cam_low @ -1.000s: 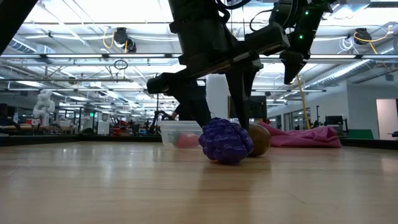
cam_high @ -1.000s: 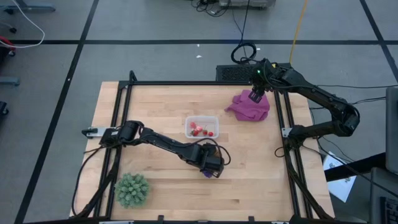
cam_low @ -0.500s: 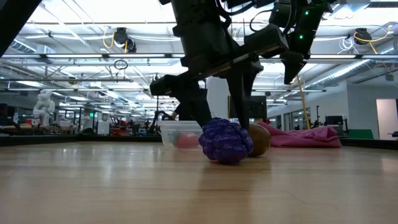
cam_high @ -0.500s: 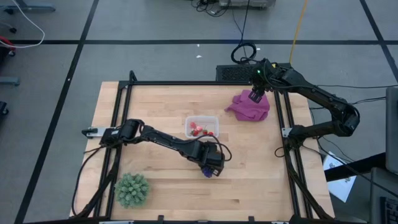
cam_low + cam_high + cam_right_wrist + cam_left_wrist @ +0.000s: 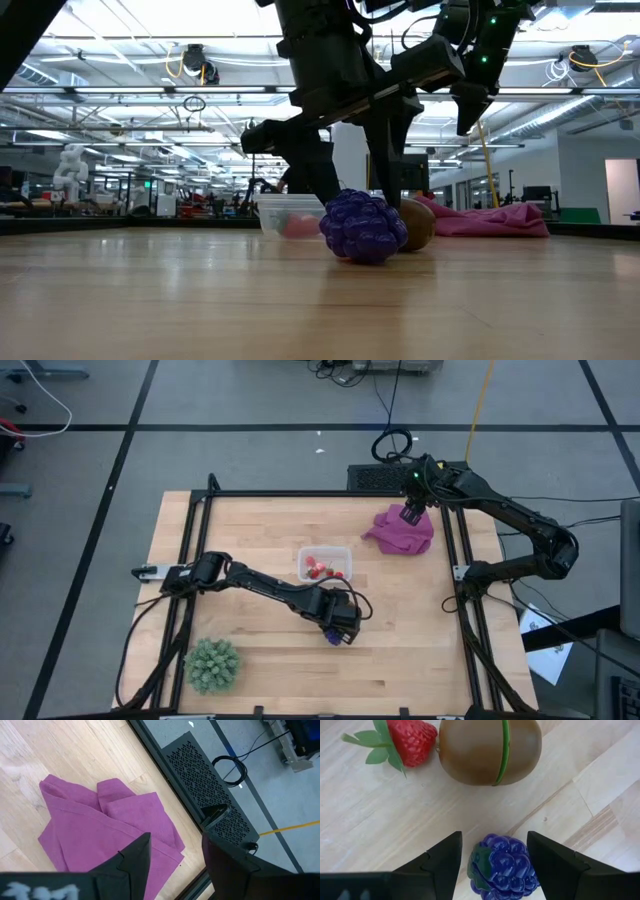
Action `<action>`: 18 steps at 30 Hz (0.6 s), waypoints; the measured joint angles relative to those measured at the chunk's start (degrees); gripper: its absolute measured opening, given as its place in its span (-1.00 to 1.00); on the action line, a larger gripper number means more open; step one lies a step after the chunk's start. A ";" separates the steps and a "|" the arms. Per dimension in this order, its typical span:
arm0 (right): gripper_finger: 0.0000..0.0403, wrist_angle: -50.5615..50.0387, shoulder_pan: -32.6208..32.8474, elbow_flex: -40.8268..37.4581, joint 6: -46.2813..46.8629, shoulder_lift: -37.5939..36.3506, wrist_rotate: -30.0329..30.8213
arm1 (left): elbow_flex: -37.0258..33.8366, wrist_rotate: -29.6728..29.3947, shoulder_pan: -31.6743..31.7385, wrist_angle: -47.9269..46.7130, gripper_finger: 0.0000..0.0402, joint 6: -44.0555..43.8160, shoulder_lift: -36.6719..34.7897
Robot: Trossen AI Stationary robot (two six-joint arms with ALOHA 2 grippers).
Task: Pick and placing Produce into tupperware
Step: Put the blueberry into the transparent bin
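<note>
Purple grape cluster (image 5: 502, 865): between spread fingers of left gripper (image 5: 492, 865), slightly forward of table's middle.
Advice: descend squarely, then pinch.
Right gripper (image 5: 175, 855): spread, empty, back-right corner.

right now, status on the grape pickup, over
Left gripper open, astride the purple grape cluster, not closed. Right gripper open, waiting above the magenta cloth. Brown kiwi-like piece and a strawberry just beyond.

No legible text, label, brand or number appears in any view. Signs in the room behind are too small to read.
</note>
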 joint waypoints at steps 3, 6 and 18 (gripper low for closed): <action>-0.16 0.00 0.00 0.00 0.00 0.00 0.00 | 0.00 -0.01 0.00 0.00 0.13 -0.06 0.00; -0.16 0.00 0.00 0.00 0.00 0.00 0.00 | 0.00 -0.01 0.00 0.00 0.13 0.19 0.00; -0.16 0.00 0.00 0.00 0.00 0.00 0.00 | 0.00 -0.95 0.22 0.20 0.22 1.78 0.00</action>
